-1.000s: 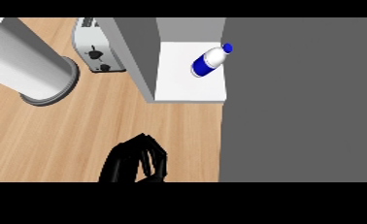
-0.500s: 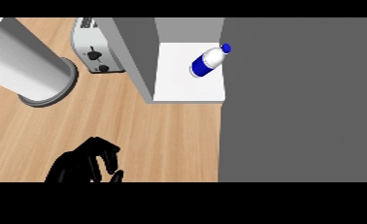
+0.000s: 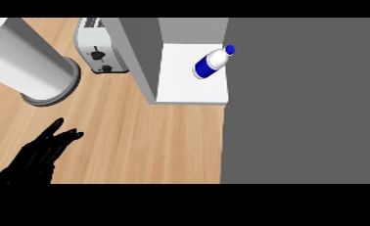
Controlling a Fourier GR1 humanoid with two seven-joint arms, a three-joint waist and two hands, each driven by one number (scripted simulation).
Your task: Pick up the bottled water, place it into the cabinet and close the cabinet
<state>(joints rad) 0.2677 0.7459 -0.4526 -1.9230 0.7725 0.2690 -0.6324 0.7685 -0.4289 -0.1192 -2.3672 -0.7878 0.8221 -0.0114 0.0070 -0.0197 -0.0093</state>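
The blue-and-white plastic water bottle with a blue cap (image 3: pixel 212 63) lies tilted on the white shelf floor of the open grey cabinet (image 3: pixel 189 90), its cap pointing toward the upper right, at the edge of the large dark grey panel (image 3: pixel 296 102) that fills the right side of the view. A black robot hand (image 3: pixel 39 154) shows at the lower left corner over the light wooden bench (image 3: pixel 145 137), its fingers straight and spread apart, holding nothing (well apart from the bottle). Which arm it belongs to cannot be told for certain; it sits at the view's left. Beside the cabinet's left wall stands a silver toaster with black knobs (image 3: pixel 100 54), and further left a large shiny metal cylinder on a round base (image 3: pixel 36 68).
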